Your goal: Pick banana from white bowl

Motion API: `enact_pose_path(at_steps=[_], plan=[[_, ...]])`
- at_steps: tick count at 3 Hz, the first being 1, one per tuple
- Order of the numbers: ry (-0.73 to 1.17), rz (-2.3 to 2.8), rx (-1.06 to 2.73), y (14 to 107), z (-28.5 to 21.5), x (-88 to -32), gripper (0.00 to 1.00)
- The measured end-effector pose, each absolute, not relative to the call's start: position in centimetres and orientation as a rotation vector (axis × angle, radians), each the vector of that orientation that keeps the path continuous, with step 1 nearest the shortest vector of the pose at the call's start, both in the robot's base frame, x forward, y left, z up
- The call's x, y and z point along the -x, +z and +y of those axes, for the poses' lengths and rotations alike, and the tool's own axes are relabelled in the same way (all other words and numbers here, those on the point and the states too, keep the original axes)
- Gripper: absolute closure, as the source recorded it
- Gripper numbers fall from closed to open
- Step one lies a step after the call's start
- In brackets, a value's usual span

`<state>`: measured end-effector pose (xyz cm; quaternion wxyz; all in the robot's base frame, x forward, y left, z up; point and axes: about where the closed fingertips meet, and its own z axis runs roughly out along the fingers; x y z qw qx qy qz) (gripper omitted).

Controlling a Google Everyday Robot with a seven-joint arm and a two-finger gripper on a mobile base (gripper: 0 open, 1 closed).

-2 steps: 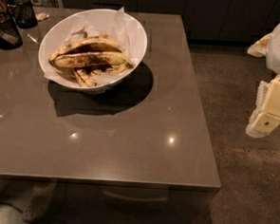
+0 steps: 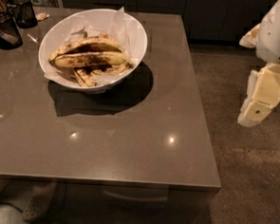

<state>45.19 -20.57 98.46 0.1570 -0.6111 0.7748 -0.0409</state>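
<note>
The banana [image 2: 88, 59] lies lengthwise across the middle of the white bowl [image 2: 143, 43], its ends pointing to 9 and 3 o'clock, dull yellow with dark-brown blotches. It rests on other bananas: 1 just behind it toward 12 o'clock [image 2: 89, 44] and shorter pieces under it toward 6 o'clock [image 2: 91, 75]. Crumpled white paper [image 2: 124, 25] lines the bowl and sticks up past the rim at 1 o'clock. The bowl sits on the grey glossy worktop [image 2: 128, 146], in its 12 o'clock part. A dark cup [image 2: 24, 11] stands at the worktop's far 10 o'clock corner. The gripper [image 2: 259, 97] hangs off the worktop's edge at 3 o'clock of the view, well apart from the bowl, over the speckled floor [image 2: 249, 187]; it is open.
</note>
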Motion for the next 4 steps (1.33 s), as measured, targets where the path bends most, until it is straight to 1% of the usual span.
enact_pose_path(at_steps=[2,4], plan=[[-0.177,2.215,1.919,98.3,-17.0,-50.6,0.0],[-0.18,2.134,1.884,99.1,-15.6,-52.3,0.0]])
